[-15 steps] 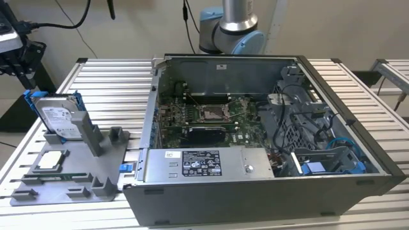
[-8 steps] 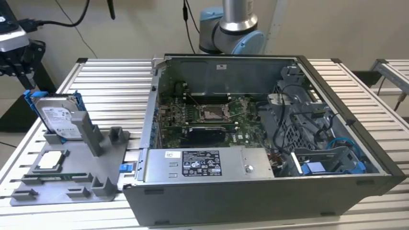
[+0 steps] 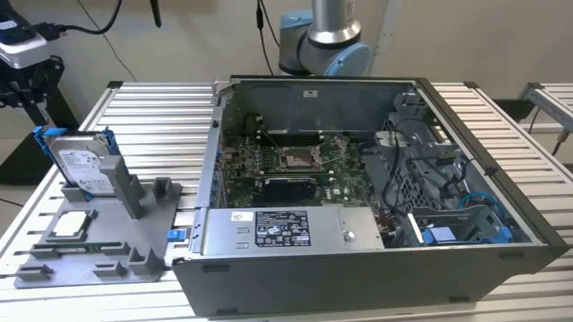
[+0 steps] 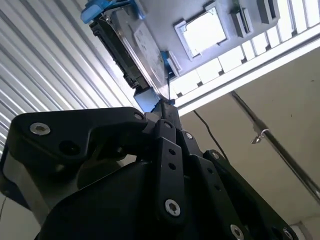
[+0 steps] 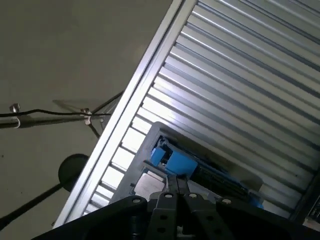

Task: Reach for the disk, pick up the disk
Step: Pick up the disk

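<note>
1. The disk [image 3: 82,163] stands on edge in a slot of the grey holder [image 3: 147,231] at the exterior view's left. The holder rests on the ribbed desk [image 3: 161,114], just beside the open computer case [image 3: 358,285].
2. As I judge it, the upright pose is deliberate. It leaves the top edge and both flat faces free, so a tool coming from above can close across them. The blue rails [image 3: 109,142] rise along the disk's two side edges.
3. A small square chip [image 3: 72,226] lies flat on the same holder, near the disk but not touching it.
4. In the second wrist view the tool [image 4: 167,107] hangs above the disk with clear space between them. Its fingertips lie together and carry nothing.
5. In the first wrist view the tool's tip points at the blue end of the disk [image 5: 175,162]. That suggests it is being lined up along the disk's upper edge.
6. My reading is that the reach is under way: there is no contact, and the pick-up is not yet done.
7. The arm's base [image 3: 327,37] sits behind the case, on the far side from the camera.
</note>
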Available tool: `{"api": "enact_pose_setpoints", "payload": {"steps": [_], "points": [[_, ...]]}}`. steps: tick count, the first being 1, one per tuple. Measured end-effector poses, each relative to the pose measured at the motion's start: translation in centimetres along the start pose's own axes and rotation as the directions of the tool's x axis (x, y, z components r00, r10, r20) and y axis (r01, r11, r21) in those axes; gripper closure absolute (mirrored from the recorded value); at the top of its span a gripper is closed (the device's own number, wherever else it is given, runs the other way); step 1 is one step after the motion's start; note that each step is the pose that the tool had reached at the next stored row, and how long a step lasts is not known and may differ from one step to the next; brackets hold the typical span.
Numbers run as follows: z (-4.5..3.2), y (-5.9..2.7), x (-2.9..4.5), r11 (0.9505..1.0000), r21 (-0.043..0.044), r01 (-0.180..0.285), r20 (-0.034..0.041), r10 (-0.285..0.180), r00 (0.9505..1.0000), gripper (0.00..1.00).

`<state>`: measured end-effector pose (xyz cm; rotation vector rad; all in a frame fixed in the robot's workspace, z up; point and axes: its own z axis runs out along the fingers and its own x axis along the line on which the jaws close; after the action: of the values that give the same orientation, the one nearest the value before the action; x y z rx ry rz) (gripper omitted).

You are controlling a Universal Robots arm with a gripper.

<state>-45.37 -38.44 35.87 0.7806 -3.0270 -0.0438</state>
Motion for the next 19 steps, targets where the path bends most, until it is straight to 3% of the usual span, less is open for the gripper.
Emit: {"api": "enact_pose_setpoints", "payload": {"steps": [4, 8, 14, 19], "points": [[0.0, 0.0, 0.0, 0.9973, 0.0024, 0.073, -0.0034, -0.073, 0.9973, 1.0], [0.0, 0.0, 0.0, 0.9893, 0.004, 0.146, -0.0066, -0.146, 0.9893, 1.0], [0.0, 0.0, 0.0, 0.9681, 0.0044, 0.251, -0.0102, -0.251, 0.9681, 1.0], [0.0, 0.0, 0.0, 0.9512, 0.0042, 0.308, -0.0121, -0.308, 0.9512, 1.0]]}}
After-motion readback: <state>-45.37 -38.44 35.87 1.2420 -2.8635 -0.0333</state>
